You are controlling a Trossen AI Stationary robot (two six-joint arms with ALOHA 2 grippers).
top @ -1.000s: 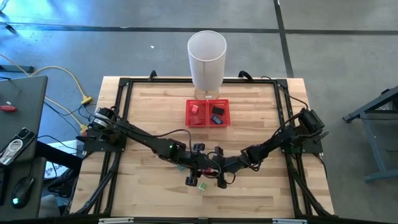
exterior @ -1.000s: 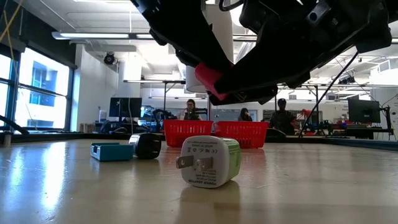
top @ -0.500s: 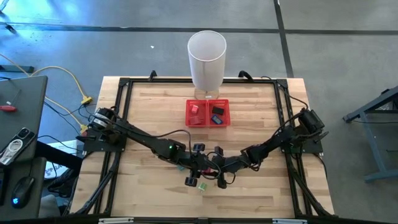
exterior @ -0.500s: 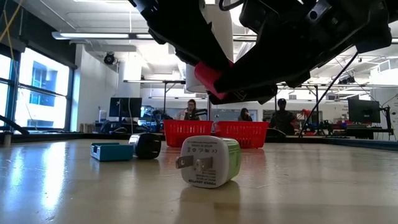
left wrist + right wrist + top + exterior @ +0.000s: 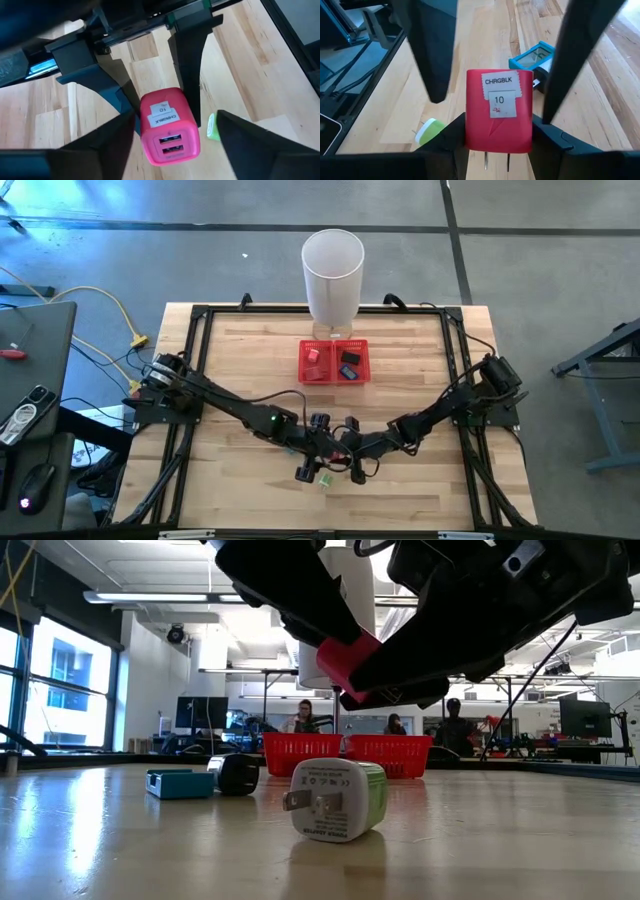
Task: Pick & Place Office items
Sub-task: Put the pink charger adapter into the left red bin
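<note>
- Both arms meet low over the near middle of the wooden counter (image 5: 240, 365), and a pink charger block (image 5: 167, 125) hangs between them, clear of the wood.
- The right claw (image 5: 497, 142) has it clamped, one finger pressed on each side, the label reading CHRGBLK 10 on its top face and the plug prongs pointing back toward that wrist.
- The left claw (image 5: 175, 132) is spread open around the same block; its fingers stand off both sides with a gap showing, the USB ports facing that wrist.
- From counter level the pink block sits up between the two dark claws, above a green-white charger (image 5: 335, 800) lying on the counter with its prongs sticking out.
- A teal-white block (image 5: 180, 783) and a dark plug (image 5: 238, 774) lie side by side farther back.
- The red mesh tray (image 5: 304, 366) sits beyond them with small pieces in both compartments, the tall white bin (image 5: 333, 275) right behind it.
</note>
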